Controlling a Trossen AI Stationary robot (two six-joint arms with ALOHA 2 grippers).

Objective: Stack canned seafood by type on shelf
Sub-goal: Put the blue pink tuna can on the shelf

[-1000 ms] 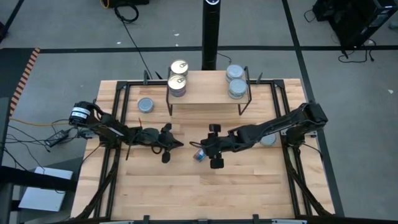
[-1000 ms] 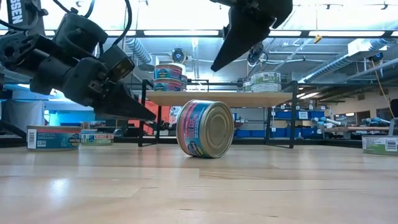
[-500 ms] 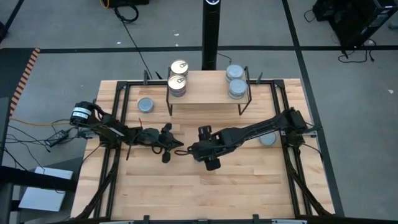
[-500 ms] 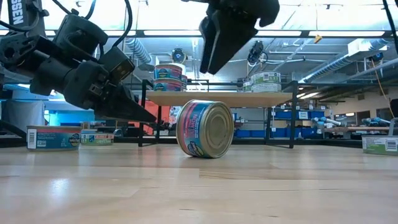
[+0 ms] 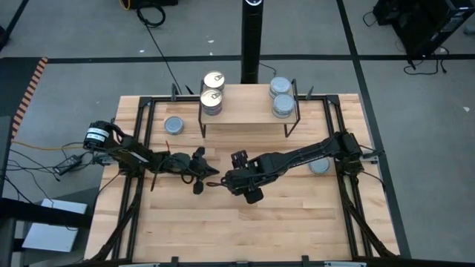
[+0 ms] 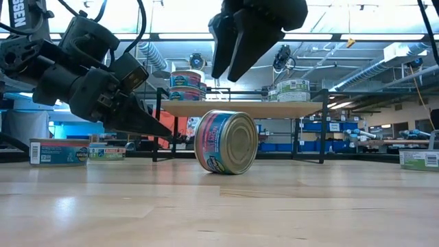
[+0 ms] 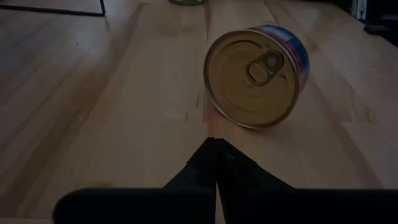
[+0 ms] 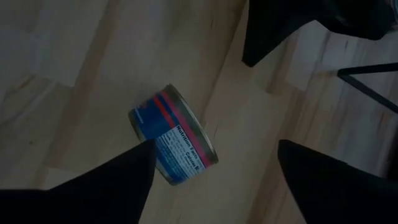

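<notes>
One tin lies on its curved side on the tabletop, mid-table. Its pale gold pull-tab top faces my left gripper. My left gripper is shut and low, its tip pointing at the tin a short way off; it also shows in the left wrist view. My right gripper is open above the tin, fingers pointing down. In the right wrist view the tin lies below and between the fingers, untouched. In the high view my right gripper hides the tin.
The shelf stands at the table's far side, with stacked gold-topped tins on its left end and blue-grey-topped tins on its right. Loose tins lie on the table at far left and at right.
My right gripper has gone toward the table's left edge, from beside the tin to right above it, and has turned about its wrist. The tin and my left gripper have kept still.
</notes>
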